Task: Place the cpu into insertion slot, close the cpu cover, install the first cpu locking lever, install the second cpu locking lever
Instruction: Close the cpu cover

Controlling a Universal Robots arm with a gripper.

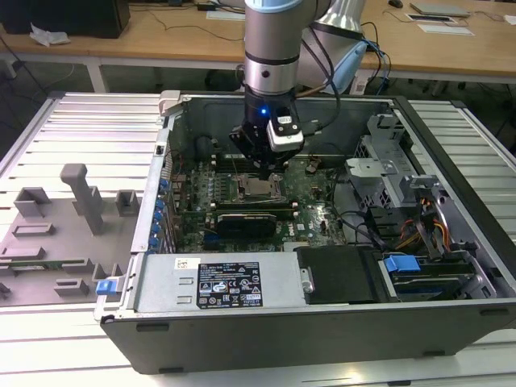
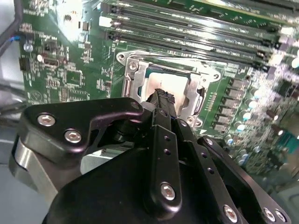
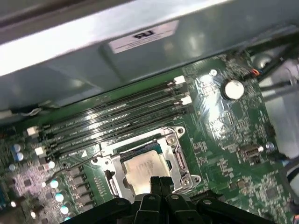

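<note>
The cpu (image 3: 140,170), a flat square of pale silvery metal, sat in its socket on the glossy green motherboard (image 3: 224,135). Around it was the cpu cover (image 3: 180,161), a thin grey stamped-metal frame whose open window showed the chip's top; the frame appeared to lie flat around it. The gripper (image 2: 163,95) (image 3: 158,183), matte black with bolted link plates, had its two narrow fingertips pressed together with nothing seen between them. In both wrist views its tip stood over one edge of the chip, though whether it touched could not be told. A thin bent wire lever (image 3: 74,166) angled away from one side of the socket. Long black memory slots (image 3: 117,114) with white end clips ran in parallel rows just beside the socket. In the exterior view the arm (image 1: 270,48), smooth and grey, reached straight down into an open computer case (image 1: 322,339) of dull grey sheet metal, which lay on a ribbed, slatted metal table (image 1: 89,121). Grey moulded fixtures (image 1: 81,193) stood on the table at the exterior view's left, and pale wooden desks (image 1: 161,36) crossed the room behind.
</note>
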